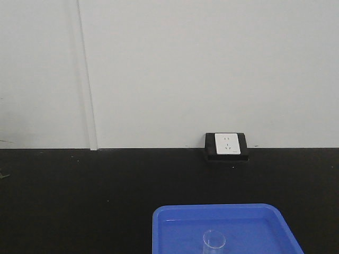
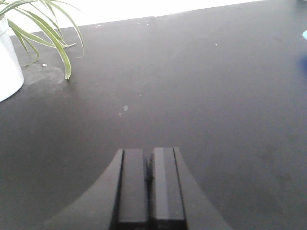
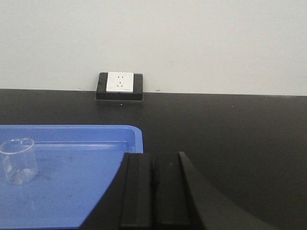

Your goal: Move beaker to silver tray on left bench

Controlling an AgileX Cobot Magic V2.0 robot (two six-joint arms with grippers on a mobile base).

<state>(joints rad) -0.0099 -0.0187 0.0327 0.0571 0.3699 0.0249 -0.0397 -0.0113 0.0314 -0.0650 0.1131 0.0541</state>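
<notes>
Firmly clenched at the bottom centre of the left wrist view: left claw (image 2: 149, 152), dark fingers pressed side by side, nothing gripped. Just beyond the tips, black worktop (image 2: 201, 96), matte, with a few pale specks near the middle of the frame. Further out, in the upper left corner, long green leaves (image 2: 48, 28) drooping toward the surface, beside a white pot (image 2: 7, 67) cut off by the left edge. Along the top, a bright washed-out strip.

Likewise clenched at the bottom centre of the right wrist view: right claw (image 3: 152, 158), fingers tight against each other, holding nothing. Immediately left of the claw and partly hidden behind it, a blue tray (image 3: 76, 129) lying flat on the worktop. Inside the tray, at the lower left of the frame, the beaker (image 3: 18, 161): clear glass, upright, empty-looking, well apart from the claw. Behind the tray, above and left of centre, a white socket (image 3: 120, 82) in a black housing at the foot of a pale wall (image 3: 192, 38).

From the front view: beaker (image 1: 214, 243) upright at the bottom edge, right of centre, cut off below, standing within the tray (image 1: 212, 208). Socket (image 1: 226, 144) higher up, roughly in line above it. Worktop (image 1: 79, 196) across the lower half, wall (image 1: 185, 69) across the upper.
</notes>
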